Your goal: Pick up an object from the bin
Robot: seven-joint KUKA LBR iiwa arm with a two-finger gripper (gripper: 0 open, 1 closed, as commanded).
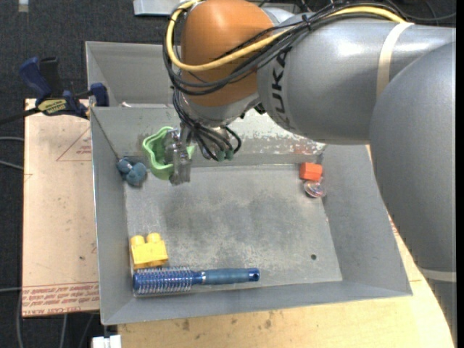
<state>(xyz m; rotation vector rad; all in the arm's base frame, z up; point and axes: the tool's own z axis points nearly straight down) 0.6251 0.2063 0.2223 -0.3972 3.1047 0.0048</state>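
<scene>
My gripper (178, 167) hangs low at the bin's back left, its metal fingers pointing down right at a light green cup-like thing (157, 153). The green thing lies against the back wall, partly hidden by the fingers, and whether it sits between them I cannot make out. Just left of it rests a small blue-grey lump (133, 171) on the bin floor.
A yellow toy brick (148, 250) and a blue hairbrush (194, 278) lie along the front edge. A small orange block (311, 171) with a clear roundish piece (315, 188) sits at the back right. The arm and its orange cover span the upper right.
</scene>
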